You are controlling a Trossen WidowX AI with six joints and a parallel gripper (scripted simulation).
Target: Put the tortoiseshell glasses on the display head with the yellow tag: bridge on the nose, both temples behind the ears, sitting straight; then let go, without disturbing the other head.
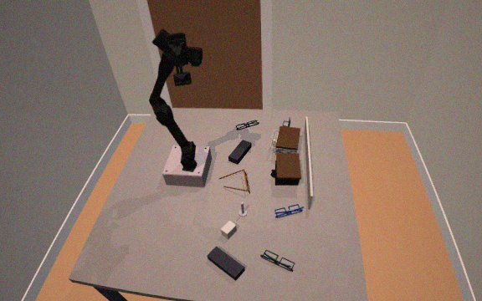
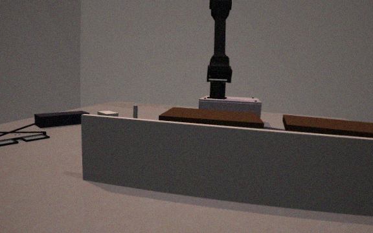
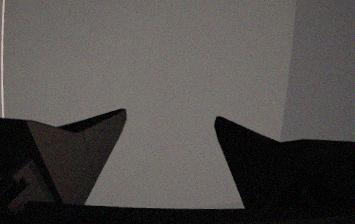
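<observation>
The tortoiseshell glasses (image 1: 246,181) stand out as a thin orange-brown frame on the table, temples spread open toward the arm's base. Two display heads with flat brown tops are side by side: the nearer head (image 1: 288,166) (image 2: 210,117) has a small dark part facing the arm, and the farther head (image 1: 288,138) (image 2: 337,125) has pale, thin outlines around its arm-facing side. No yellow tag can be made out on either. My gripper (image 3: 171,117) is open and empty in the wrist view, with only wall between its fingertips. The arm is raised high above its base, far from the glasses.
A long upright panel (image 1: 309,159) (image 2: 238,165) stands behind the heads. Blue glasses (image 1: 289,211), dark glasses (image 1: 278,260) (image 2: 19,140), other dark glasses (image 1: 247,124), two dark boxes (image 1: 226,262) (image 1: 239,151), a white block (image 1: 228,229) and a small post (image 1: 243,208) are on the table.
</observation>
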